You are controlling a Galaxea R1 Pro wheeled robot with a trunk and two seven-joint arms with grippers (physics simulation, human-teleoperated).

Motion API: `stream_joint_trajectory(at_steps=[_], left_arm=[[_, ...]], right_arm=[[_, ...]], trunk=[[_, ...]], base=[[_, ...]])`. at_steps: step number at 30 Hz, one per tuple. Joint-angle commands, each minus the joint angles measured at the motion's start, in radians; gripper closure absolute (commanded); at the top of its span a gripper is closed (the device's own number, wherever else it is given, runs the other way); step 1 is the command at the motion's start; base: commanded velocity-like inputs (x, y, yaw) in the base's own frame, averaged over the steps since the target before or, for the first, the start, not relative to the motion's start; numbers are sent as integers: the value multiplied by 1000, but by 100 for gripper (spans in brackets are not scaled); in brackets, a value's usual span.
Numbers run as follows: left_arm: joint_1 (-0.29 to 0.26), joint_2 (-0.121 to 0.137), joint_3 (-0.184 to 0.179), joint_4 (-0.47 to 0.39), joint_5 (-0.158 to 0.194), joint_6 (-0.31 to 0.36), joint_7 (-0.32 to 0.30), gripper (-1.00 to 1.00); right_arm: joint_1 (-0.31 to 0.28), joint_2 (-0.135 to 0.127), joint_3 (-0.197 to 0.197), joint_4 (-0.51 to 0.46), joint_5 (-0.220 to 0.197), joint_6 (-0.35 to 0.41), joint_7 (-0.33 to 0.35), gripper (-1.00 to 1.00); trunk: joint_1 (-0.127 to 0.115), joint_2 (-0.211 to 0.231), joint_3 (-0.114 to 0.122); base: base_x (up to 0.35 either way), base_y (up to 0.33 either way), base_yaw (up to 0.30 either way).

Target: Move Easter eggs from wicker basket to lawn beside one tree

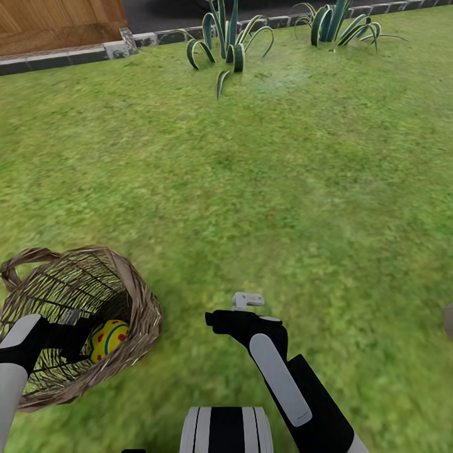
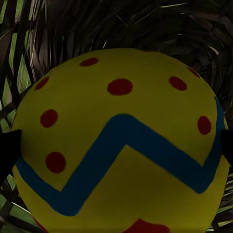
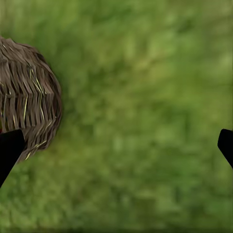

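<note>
The wicker basket (image 1: 135,296) lies tipped on the lawn (image 1: 283,189) at the lower left, its mouth facing me. One yellow Easter egg (image 1: 110,338) with a blue zigzag and red dots rests inside it. My left gripper (image 1: 88,344) reaches into the basket. In the left wrist view the egg (image 2: 121,141) sits close between the spread fingers (image 2: 8,155) of the gripper (image 2: 116,155), which looks open. My right gripper (image 1: 217,319) hovers open over grass just right of the basket (image 3: 26,97), its fingertips (image 3: 9,148) wide apart with nothing between them.
Spiky green plants (image 1: 229,41) (image 1: 336,25) stand at the far edge of the grass, in front of a stone kerb (image 1: 75,56) and dark paving. A brown wooden surface (image 1: 56,22) is at the top left. A grey-brown shape (image 1: 448,321) pokes in at the right edge.
</note>
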Motion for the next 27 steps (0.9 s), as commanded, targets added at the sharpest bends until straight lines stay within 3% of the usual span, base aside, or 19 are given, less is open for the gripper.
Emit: stream_joint_trajectory(at_steps=[1,9,14,27], left_arm=[[1,-1,3,24,3,4,9,100],[1,-1,3,14,3,4,6,100],[3,-1,3,-54,4,2,12,100],[4,1,2,-60,8,17,9,100]], right_arm=[[-1,0,1,-1,-9,2,-10,-100],[-1,0,1,-1,-9,2,-10,-100],[-1,0,1,-1,-9,1,-10,-100],[-1,-1,1,-1,-9,2,-10,-100]], trunk=[[0,0,-1],[0,0,-1],[0,0,-1],[0,0,-1]], base=[[0,0,0],[0,0,0],[0,0,0],[0,0,0]])
